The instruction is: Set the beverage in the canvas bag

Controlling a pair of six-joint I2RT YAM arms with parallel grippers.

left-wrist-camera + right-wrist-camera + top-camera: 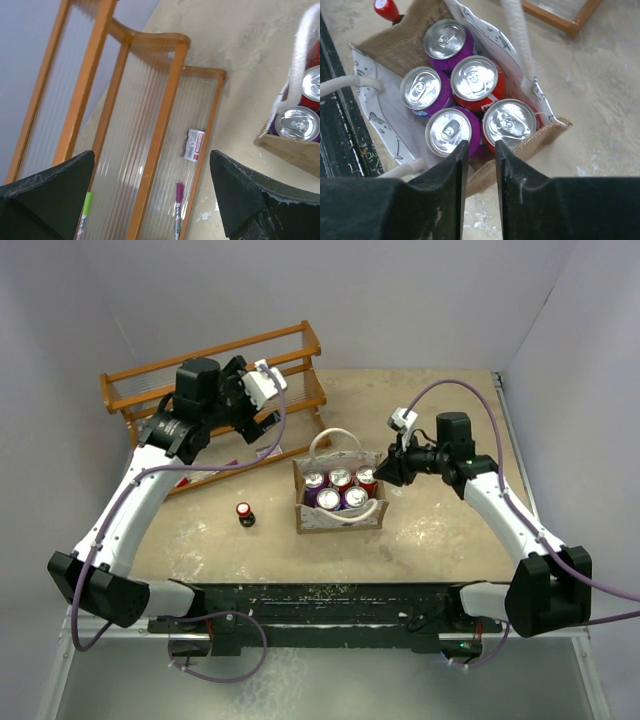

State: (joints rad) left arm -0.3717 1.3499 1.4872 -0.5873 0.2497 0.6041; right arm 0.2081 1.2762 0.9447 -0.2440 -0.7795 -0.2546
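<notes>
The tan canvas bag [338,518] stands mid-table with white rope handles [517,35] and holds several purple and red cans [472,77]. It also shows at the right edge of the left wrist view [287,147]. A small dark bottle with a red cap [245,513] stands upright on the table left of the bag, and its cap shows in the right wrist view [385,7]. My right gripper [384,472] hovers just above the bag's right rim, its fingers almost together and empty [481,145]. My left gripper [262,412] is wide open and empty above the wooden rack [151,155].
A wooden rack [215,370] with clear ribbed shelves stands at the back left. On it lie a purple marker [177,200], a green marker [86,205] and a small packet [194,145]. Grey walls close in the table's back and sides.
</notes>
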